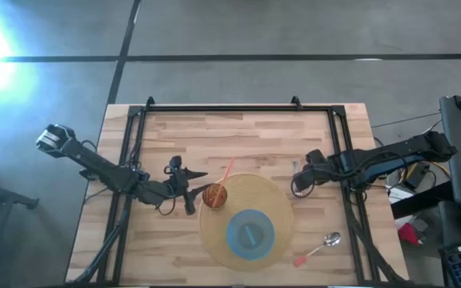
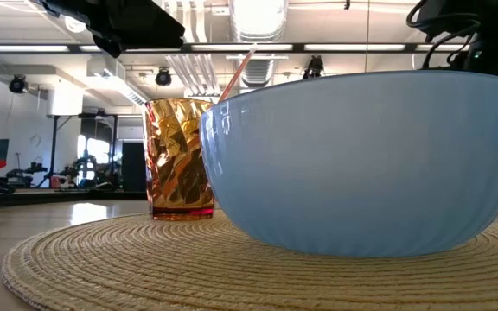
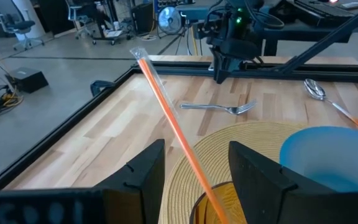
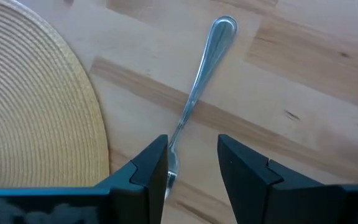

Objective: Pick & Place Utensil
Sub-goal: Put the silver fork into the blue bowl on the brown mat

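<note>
fork (image 4: 194, 99), slim plain silver, lying flat beside woven placemat (image 4: 36, 106).

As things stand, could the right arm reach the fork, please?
Probably yes: the right hand hovers open directly over the fork, which lies on bare table beside the placemat, nothing between.

Both arms reach inward, fingers (image 3: 145, 171) (image 4: 151, 165) of each parted.

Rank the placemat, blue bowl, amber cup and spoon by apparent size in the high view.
1. Woven placemat, clearly largest.
2. Blue bowl.
3. Spoon: longer than the cup is wide, but thin.
4. Amber cup. Ranks 3 and 4 are unsure.
</note>
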Tool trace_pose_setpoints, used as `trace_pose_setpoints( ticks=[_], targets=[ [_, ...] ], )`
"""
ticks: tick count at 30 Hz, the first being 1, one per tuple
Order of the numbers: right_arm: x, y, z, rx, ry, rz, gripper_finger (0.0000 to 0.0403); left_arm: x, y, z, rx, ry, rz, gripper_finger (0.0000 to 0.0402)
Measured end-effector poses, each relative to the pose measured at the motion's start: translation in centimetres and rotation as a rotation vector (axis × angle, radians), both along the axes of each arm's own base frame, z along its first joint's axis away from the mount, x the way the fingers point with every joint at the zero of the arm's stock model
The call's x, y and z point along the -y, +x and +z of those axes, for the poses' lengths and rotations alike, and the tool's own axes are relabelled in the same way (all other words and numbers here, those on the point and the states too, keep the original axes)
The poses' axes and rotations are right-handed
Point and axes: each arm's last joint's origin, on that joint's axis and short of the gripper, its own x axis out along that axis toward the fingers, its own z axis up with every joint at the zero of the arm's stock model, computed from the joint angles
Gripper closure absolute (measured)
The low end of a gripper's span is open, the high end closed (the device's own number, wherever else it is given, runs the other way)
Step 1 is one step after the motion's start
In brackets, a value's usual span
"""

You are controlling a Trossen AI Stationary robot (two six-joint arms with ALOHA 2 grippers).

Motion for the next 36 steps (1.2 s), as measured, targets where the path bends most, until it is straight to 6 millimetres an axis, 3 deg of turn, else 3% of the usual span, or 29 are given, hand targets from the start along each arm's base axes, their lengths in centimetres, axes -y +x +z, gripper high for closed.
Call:
trace_pose_setpoints(
  ticks=[6, 16, 36],
  targets=[
    [-0.2, 1.0, -0.7, 0.035, 0.022, 0.003, 0.0268, 0.0, 0.0, -0.1, -0.012, 0.005, 0.0, 0.0232],
    [-0.5, 3.0, -3.0, -0.136, 0.006, 0.043, 0.0265, 0.0, -0.1, -0.2, -0.016, 0.0, 0.001, 0.0232],
    [0.4, 4.4, -4.9, -0.194, 0.012, -0.004, 0.0265, 0.0, -0.1, -0.4, -0.033, -0.008, 0.006, 0.0232]
  ],
)
